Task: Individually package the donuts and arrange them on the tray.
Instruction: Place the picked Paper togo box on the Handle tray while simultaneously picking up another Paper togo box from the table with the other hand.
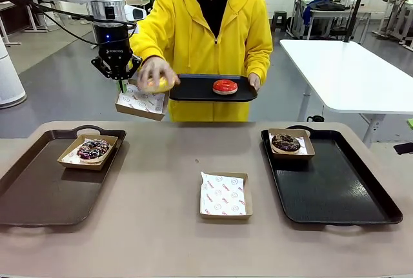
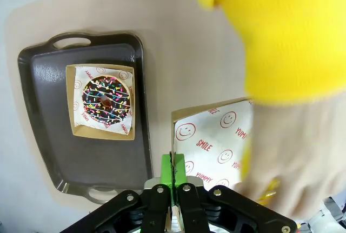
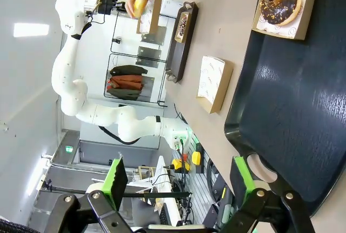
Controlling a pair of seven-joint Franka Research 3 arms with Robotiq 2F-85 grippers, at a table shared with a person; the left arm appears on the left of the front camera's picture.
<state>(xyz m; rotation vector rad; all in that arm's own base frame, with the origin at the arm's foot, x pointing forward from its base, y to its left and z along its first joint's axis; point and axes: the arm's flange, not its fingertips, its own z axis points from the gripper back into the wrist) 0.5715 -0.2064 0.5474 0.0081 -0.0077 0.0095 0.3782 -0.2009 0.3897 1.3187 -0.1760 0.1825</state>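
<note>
Red "SMILE" and "YUMMY" among smiley faces on the paper liner (image 2: 216, 135) of the box (image 1: 139, 112).

The front view looks from the near side across the table (image 1: 161, 239) to the person (image 1: 206, 39) at the far side. The left wrist view looks down, close over a cardboard box (image 2: 213, 135), onto the left tray (image 2: 43, 98). The right wrist view, rolled sideways, skims low over the right tray (image 3: 292, 114); the front view shares both trays.

A grey floor (image 1: 58, 94) spreads below and beyond the left jaws. Well off to their right stands a white table (image 1: 348, 71) on pale legs. Farther back, cluttered workbenches (image 1: 322, 7) and a dark stool (image 1: 279, 19) line the room. The beige tabletop (image 1: 161, 226) lies beneath the jaws.
</note>
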